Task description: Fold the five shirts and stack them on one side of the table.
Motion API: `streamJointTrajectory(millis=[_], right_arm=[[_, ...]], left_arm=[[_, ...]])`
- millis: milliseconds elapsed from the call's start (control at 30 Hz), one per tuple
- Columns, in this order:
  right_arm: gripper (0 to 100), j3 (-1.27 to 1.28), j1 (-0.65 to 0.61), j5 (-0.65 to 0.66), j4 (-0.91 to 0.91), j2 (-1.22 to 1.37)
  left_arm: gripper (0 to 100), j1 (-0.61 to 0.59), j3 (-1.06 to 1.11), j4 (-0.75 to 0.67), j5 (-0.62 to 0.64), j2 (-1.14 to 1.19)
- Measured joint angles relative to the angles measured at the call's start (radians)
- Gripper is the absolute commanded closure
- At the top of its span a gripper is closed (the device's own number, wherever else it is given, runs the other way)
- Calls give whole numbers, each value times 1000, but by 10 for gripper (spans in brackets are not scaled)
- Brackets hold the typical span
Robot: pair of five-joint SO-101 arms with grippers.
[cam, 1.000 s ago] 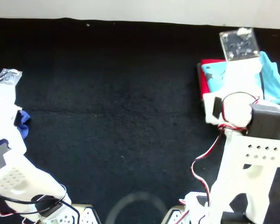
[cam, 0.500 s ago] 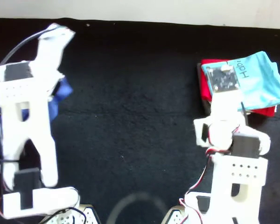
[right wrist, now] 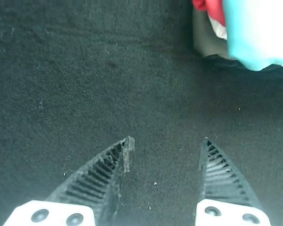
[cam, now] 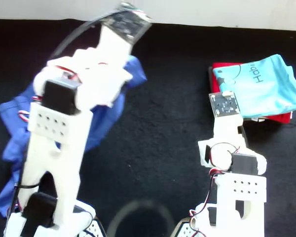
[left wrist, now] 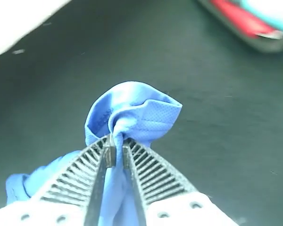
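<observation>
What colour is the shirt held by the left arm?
The shirt is blue, best seen in the left wrist view.

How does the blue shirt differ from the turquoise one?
The blue shirt is crumpled and unfolded; the turquoise shirt lies folded flat. The blue shirt is pinched in the left claw; the turquoise shirt rests free atop the red shirt. Both sit over the black table.

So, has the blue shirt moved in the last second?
Yes. The blue shirt, pinched in the left gripper, came from the table's left edge toward the folded stack.
</observation>
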Motion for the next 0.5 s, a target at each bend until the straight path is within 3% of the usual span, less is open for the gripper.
streamJointTrajectory(millis=[133,267,500], right_arm=[[778,2,0,0,0,0],[778,2,0,0,0,0],[778,2,0,0,0,0]], left_arm=[[966,98,-18,69,20,0],[835,95,-18,106,20,0],[818,-135,-18,155,20,0]])
